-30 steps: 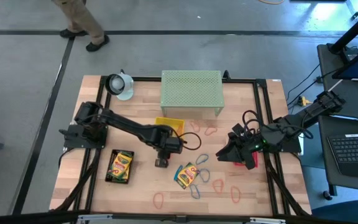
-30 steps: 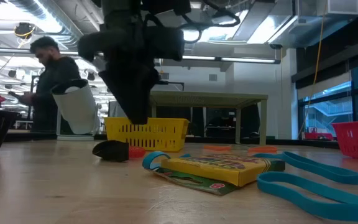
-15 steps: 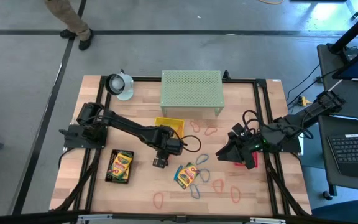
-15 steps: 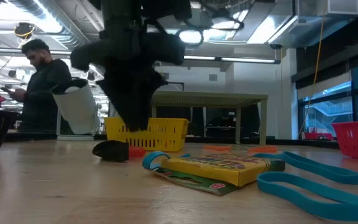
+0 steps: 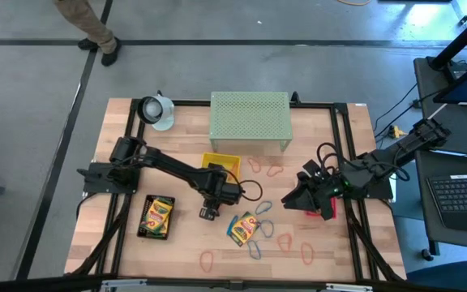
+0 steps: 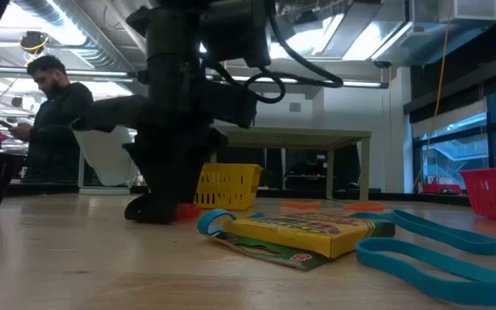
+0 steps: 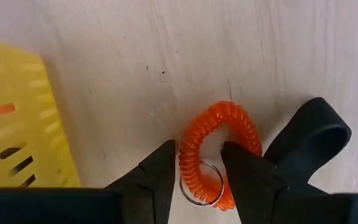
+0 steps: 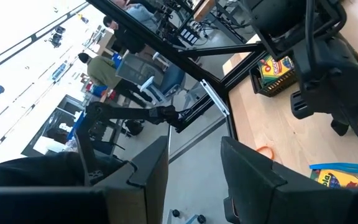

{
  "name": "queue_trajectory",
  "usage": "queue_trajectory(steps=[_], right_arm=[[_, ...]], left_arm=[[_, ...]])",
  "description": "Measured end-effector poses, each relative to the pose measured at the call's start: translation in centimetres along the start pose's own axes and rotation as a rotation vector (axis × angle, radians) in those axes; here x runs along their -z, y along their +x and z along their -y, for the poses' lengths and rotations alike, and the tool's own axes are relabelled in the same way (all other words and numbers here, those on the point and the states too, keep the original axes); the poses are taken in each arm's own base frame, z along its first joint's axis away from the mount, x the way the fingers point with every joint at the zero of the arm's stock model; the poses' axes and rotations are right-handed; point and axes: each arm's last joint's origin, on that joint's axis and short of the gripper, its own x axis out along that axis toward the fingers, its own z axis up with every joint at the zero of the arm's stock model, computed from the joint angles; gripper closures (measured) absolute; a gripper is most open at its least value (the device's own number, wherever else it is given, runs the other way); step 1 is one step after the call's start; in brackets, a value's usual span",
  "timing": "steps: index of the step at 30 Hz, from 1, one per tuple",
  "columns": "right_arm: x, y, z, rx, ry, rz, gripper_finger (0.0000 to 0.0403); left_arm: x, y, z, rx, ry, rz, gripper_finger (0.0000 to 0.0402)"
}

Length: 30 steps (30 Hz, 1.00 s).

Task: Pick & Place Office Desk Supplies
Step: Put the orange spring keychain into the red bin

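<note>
To pick the orange coil loop [image 7: 213,149] cleanly, the left gripper [image 7: 199,168] should drop straight down with one finger inside the coil and one outside before closing. Its jaws stand partly apart, straddling the coil's near side just beside the yellow tray [image 7: 17,118], apparently not yet pinching. The right gripper [image 5: 302,199] waits open, well apart from that tray.

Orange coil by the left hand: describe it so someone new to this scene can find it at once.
Start at the pale green mesh shelf at the table's far side, then come forward past the yellow mesh tray to the left hand. The orange coil lies flat on the wood between its open fingers. Unlike the thin flat loops nearby, it is a spiral cord with a metal ring, beside a black clip.
</note>
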Motion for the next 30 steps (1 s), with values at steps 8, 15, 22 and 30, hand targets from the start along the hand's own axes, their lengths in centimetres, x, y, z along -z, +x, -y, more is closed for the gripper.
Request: queue_trajectory(steps=[8, 15, 22, 30], right_arm=[[0.0, 0.0, 0.0, -0.005, 0.001, -0.001, 0.0253], [0.0, 0.0, 0.0, -0.001, 0.010, -0.004, 0.0253], [0.5, -0.1, 1.0, 0.119, 0.064, -0.014, 0.0253], [0.9, -0.3, 1.8, 0.261, 0.058, 0.052, 0.0253]], left_arm=[[0.1, 0.8, 0.3, 0.026, -0.090, -0.029, 0.0351], [-0.5, -0.1, 0.1, 0.080, -0.161, -0.039, 0.0394], [-2.9, -5.2, 0.0, 0.062, -0.204, 0.065, 0.0398], [-3.5, -12.2, -1.5, -0.048, -0.357, 0.273, 0.0399]])
